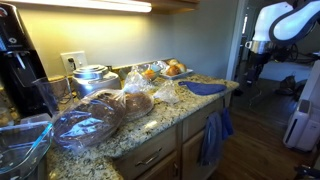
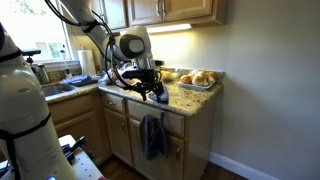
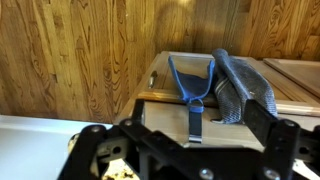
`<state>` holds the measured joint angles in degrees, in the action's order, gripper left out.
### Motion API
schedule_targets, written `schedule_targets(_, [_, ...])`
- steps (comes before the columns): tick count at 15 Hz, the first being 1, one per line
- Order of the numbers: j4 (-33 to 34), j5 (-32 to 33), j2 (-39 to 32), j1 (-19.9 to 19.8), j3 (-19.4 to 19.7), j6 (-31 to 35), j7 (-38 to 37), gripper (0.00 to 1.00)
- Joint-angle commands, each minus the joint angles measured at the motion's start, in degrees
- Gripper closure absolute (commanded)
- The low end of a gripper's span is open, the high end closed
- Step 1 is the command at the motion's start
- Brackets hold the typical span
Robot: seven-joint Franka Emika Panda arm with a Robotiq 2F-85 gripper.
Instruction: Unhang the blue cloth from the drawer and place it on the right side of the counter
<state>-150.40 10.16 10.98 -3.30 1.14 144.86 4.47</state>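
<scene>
The cloth hangs on the drawer front, under the counter edge. The gripper hovers at the cloth's 12 o'clock, well apart from it. In the wrist view its jaws stand spread and empty.

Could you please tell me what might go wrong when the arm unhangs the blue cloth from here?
The blue cloth hangs by a loop from a hook over the drawer's top edge; pulling outward could snag it or drag the drawer open. The counter is crowded with bagged bread and a tray of rolls, so setting the cloth down could knock something.
</scene>
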Motion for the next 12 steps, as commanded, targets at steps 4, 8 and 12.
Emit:
schedule_targets(4, [-7.16,-2.93,-9.98,0.08,3.14,24.57,8.24,0.0])
schedule_targets(8, [-8.82,-8.93,-15.24,-0.29,1.17,33.26,14.77,0.0])
schedule_targets(12, [-7.45,-10.0,-16.7,-0.01,0.32,31.84,14.56,0.0])
